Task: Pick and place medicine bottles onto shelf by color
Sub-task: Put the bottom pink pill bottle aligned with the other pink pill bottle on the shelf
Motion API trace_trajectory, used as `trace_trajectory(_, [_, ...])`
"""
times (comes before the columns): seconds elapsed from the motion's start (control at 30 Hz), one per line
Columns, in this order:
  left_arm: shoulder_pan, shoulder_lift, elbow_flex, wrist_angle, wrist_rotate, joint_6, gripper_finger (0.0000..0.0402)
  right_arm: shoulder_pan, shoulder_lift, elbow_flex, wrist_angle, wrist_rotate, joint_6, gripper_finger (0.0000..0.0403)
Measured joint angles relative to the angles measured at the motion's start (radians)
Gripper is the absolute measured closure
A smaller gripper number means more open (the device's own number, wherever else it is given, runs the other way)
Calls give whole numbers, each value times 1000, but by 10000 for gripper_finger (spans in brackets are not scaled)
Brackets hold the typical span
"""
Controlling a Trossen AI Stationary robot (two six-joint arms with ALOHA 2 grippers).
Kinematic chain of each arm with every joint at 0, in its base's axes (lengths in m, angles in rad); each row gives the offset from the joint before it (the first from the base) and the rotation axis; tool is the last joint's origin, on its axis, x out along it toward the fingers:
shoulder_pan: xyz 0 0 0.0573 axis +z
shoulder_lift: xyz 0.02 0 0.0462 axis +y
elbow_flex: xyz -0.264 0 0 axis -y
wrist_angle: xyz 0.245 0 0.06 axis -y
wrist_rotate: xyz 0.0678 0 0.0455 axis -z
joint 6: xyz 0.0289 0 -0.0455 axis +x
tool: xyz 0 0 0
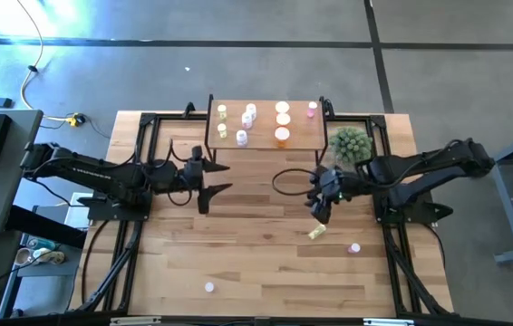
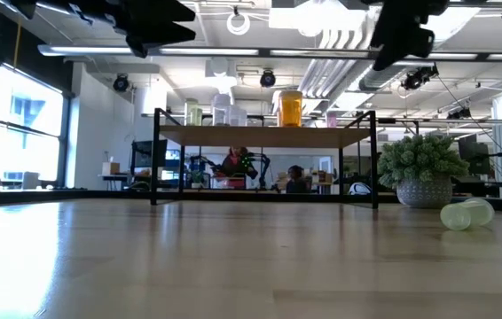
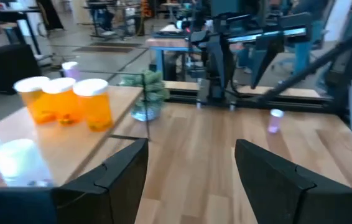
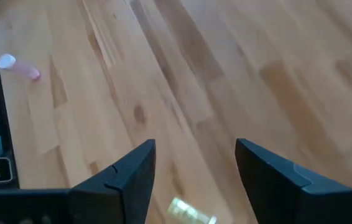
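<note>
Both jaws are standing spread and holding nothing: the left gripper (image 1: 223, 178) is hanging just in front of the shelf (image 1: 306, 142), the right gripper (image 1: 318, 210) is hovering over a yellow-green bottle (image 1: 316, 233) lying on the table (image 1: 256, 263). Shelf bottles are sitting grouped by color, the orange ones (image 3: 70, 104) together. Two pink bottles (image 1: 354, 247) (image 1: 209, 287) are waiting too, so three seem left.

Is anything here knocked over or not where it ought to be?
Yes. A yellow-green bottle lies on its side on the table, just below the right gripper, whose jaws are open. The bottles on the shelf stand upright. Two pink bottles also sit apart on the table.
</note>
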Motion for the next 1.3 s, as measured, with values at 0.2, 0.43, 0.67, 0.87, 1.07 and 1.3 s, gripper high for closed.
trace_trajectory(0.2, [-61,0,0,-19,43,-48,172,67,0,-50,6,7,120,191])
trace_trajectory(0.43, [-166,0,0,-76,77,-135,172,145,1,-99,167,63,125,192])
trace_trajectory(0.67, [-328,21,0,-141,72,-232,172,179,1,-124,298,156,78,192])
trace_trajectory(0.87, [-476,70,0,-143,38,-234,172,180,1,-124,296,177,76,192])
trace_trajectory(1.07, [-594,122,0,-176,-14,-289,172,180,1,-124,296,178,75,192])
trace_trajectory(1.3, [-705,208,0,-218,-102,-452,172,180,1,-124,296,209,81,192])
